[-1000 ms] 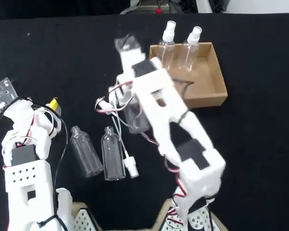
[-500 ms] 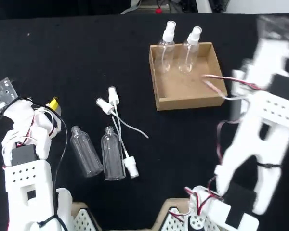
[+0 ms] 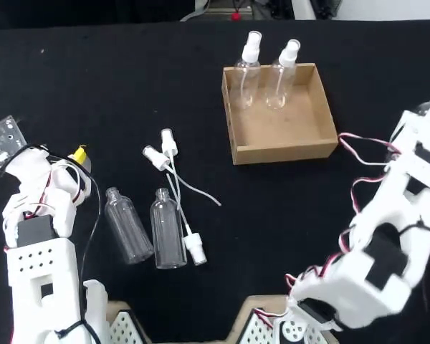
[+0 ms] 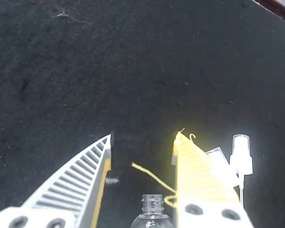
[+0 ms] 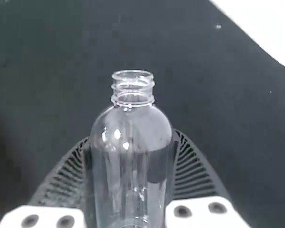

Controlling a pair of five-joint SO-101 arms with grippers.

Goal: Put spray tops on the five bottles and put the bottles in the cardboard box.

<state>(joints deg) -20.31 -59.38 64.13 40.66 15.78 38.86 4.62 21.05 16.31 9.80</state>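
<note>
**Right arm gripping an uncapped bottle**

Right gripper [image 5: 133, 142] was clamped on a clear bottle [image 5: 132, 118], neck bare. Left gripper [image 4: 143, 137] hung open over the black table [image 3: 93, 86], near two uncapped bottles [image 3: 127, 228] lying flat and three loose spray tops [image 3: 168, 141]. Cardboard box [image 3: 283, 152] held two capped bottles [image 3: 247, 68] upright at its far wall.

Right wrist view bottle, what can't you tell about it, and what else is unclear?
- Held bottle, right wrist view: base cut off by the frame edge.
- Right arm, high view: its end runs past the frame edge, so the bottle's spot over the table is unknown.
- Bottle neck, left wrist view: body cut off by the edge.
</note>
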